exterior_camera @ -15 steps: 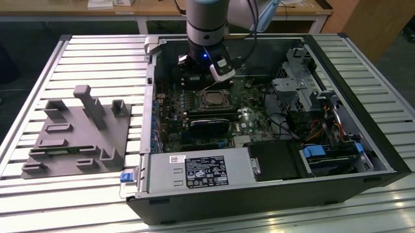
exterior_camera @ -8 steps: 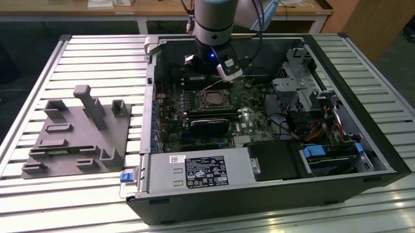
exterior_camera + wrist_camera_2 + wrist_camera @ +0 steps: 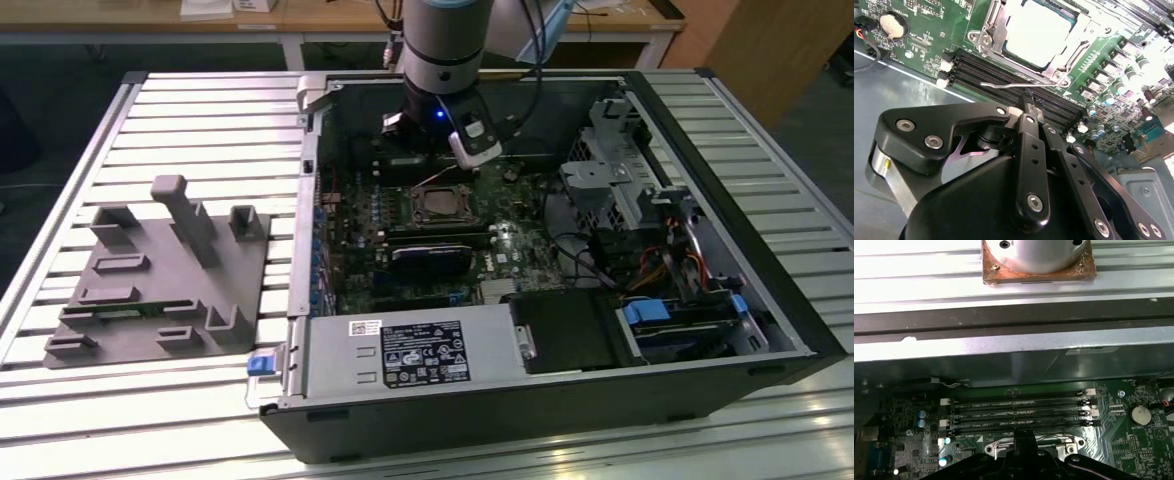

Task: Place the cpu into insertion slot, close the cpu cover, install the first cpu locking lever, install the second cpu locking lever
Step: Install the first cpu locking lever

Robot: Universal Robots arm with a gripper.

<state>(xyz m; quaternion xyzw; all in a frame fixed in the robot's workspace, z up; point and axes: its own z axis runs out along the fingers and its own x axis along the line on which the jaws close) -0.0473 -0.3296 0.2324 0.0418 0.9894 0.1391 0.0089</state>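
Note:
The cpu point(image 3: 1038, 29) lies flat in the insertion slot point(image 3: 441, 206), its pale metal top showing through the window of the cpu cover point(image 3: 988, 31), which is down over it. A thin silvery locking lever point(image 3: 1004, 86) sticks out along the socket's edge above the black memory slots point(image 3: 984, 70), unlatched. My gripper point(image 3: 1026, 102) is shut with nothing between its fingers, its tip right at this lever; touching cannot be told. In the exterior view the gripper point(image 3: 427, 162) hangs just behind the socket. In the first wrist view the gripper point(image 3: 1024, 436) is at the socket frame point(image 3: 1064, 445).
The open computer case point(image 3: 747, 330) lies on a slatted metal table point(image 3: 200, 110). A grey fixture block point(image 3: 167, 270) with pegs stands at the exterior view's left. Drive cages and cables point(image 3: 667, 260) fill the case's right side, and a coin battery point(image 3: 1140, 414) sits on the green board.

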